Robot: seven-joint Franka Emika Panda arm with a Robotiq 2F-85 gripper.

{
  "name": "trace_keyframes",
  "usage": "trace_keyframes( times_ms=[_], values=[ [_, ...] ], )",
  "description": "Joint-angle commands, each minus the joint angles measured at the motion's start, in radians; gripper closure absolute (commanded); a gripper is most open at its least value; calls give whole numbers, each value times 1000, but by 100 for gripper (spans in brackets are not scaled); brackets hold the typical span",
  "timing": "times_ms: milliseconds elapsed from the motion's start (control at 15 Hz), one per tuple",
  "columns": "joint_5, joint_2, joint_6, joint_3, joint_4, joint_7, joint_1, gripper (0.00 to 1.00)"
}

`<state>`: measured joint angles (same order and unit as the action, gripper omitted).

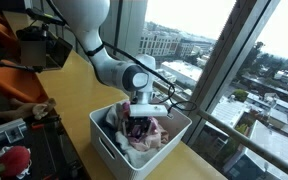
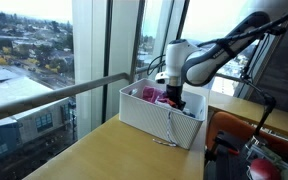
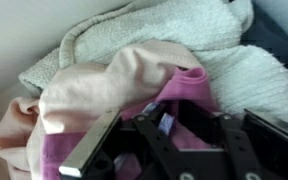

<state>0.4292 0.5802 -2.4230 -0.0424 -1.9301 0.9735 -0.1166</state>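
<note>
In an exterior view, a white basket was seen standing on a wooden tabletop beside a window. The claw was seen down inside it, among a heap of laundry.

In an exterior view from the opposite side, the basket was shown near the tabletop's window edge. The claw was sunk below the rim, and pink laundry was just visible beside it.

In the wrist view, the claw was shown only slightly open, its fingers close together. A magenta cloth was bunched between them but was not seen to be pinched. A pale pink cloth was draped just beside it, and a cream towel was piled behind.

The magenta cloth was judged to be light, soft and limp, likely to sag and drag on its neighbours. A raised fold at its crumpled middle was judged the best place to be gripped.
</note>
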Motion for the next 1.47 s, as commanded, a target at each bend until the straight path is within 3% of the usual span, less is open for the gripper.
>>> trace_keyframes(
  times_ms=[0,400,667,867,1133,1400],
  values=[
    [33,-232,3,-5,-217,-57,38,46],
    [61,-569,43,25,-439,-137,102,1],
    [17,-786,128,86,-540,-164,165,0],
    [-8,-853,154,149,-562,-201,240,0],
    [1,-800,119,214,-545,-253,319,0],
    [26,-687,51,207,-534,-235,320,0]
  ],
)
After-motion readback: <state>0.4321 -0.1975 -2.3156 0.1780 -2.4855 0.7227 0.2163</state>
